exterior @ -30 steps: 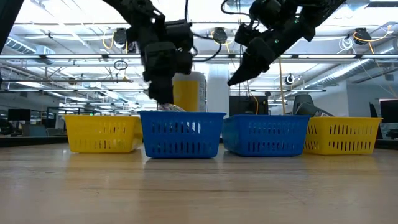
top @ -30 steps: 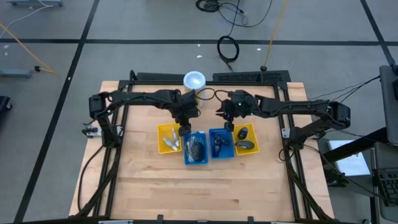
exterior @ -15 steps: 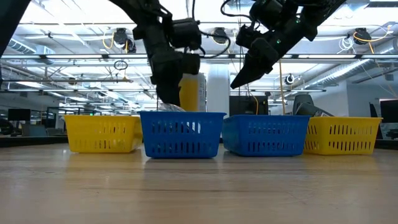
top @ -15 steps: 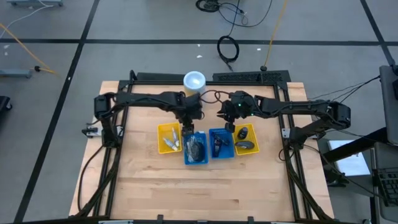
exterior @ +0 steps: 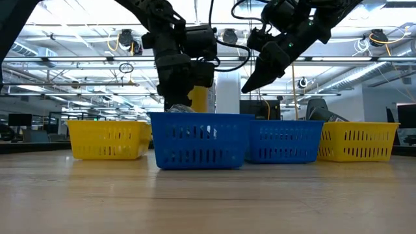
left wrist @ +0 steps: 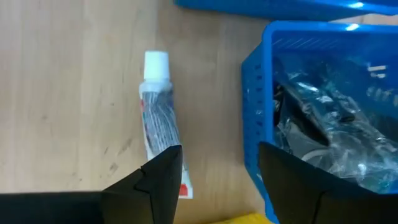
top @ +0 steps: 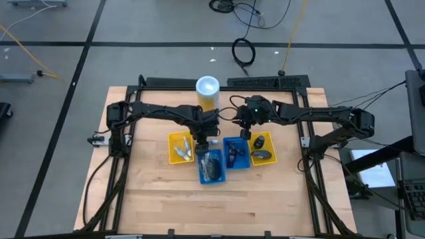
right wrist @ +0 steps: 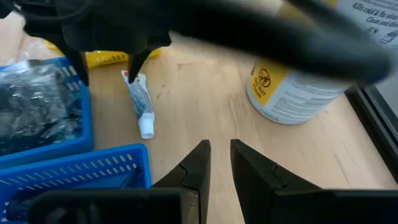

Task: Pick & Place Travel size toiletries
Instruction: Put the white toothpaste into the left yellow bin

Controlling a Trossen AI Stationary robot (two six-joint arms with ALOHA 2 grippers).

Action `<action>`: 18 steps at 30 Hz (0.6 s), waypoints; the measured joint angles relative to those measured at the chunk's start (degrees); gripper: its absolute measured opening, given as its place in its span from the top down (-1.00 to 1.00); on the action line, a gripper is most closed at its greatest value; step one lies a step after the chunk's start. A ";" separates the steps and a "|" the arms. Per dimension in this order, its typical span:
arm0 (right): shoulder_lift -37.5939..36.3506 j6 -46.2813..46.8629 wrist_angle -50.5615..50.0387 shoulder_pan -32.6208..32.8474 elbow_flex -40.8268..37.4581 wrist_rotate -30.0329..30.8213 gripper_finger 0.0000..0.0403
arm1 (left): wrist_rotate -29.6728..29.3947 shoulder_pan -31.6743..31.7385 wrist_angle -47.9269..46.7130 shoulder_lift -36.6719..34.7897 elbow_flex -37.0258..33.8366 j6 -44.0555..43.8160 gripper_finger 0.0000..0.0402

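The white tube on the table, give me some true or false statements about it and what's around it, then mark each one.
1. The white tube lies on bare wood, outside every tray. True.
2. The left gripper is clamped on the tube. False: its fingers are open, above the tube's end.
3. The blue tray beside the tube is empty. False: it holds dark items in clear wrap.
4. A yellow canister stands on the table. True.
5. The right gripper holds nothing. True.

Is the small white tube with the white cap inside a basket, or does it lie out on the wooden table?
Out: the small white tube lies flat on the wooden table, beside the blue basket, below the open left gripper.
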 joint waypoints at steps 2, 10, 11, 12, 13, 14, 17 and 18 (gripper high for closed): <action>0.00 0.00 0.00 -0.11 0.00 -0.01 0.71 | -0.07 -0.21 -0.10 0.02 0.00 -0.40 -0.05; -0.02 0.04 -0.27 -0.13 0.02 -0.02 0.71 | -5.39 0.55 -0.01 0.69 -0.09 -1.44 -0.05; -0.02 0.02 -0.26 -0.13 0.02 -0.01 0.71 | -5.02 0.89 0.03 0.70 -0.09 -1.55 -0.05; -0.02 0.02 -0.26 -0.11 0.02 -0.03 0.71 | -4.67 1.10 0.08 0.74 -0.09 -1.57 -0.05; -0.02 0.03 -0.26 -0.11 0.02 -0.01 0.71 | -4.57 1.28 0.24 0.79 -0.09 -1.38 -0.05; -0.02 0.04 -0.28 -0.11 0.02 -0.03 0.71 | -4.75 1.34 0.63 1.16 -0.07 -1.09 -0.05; -0.04 0.04 -0.40 -0.11 0.04 -0.03 0.71 | -4.72 1.24 0.89 2.13 -0.11 -0.95 -0.05; -0.04 0.04 -0.42 -0.11 0.04 -0.03 0.71 | -4.19 1.21 1.31 2.66 -0.11 -0.97 -0.05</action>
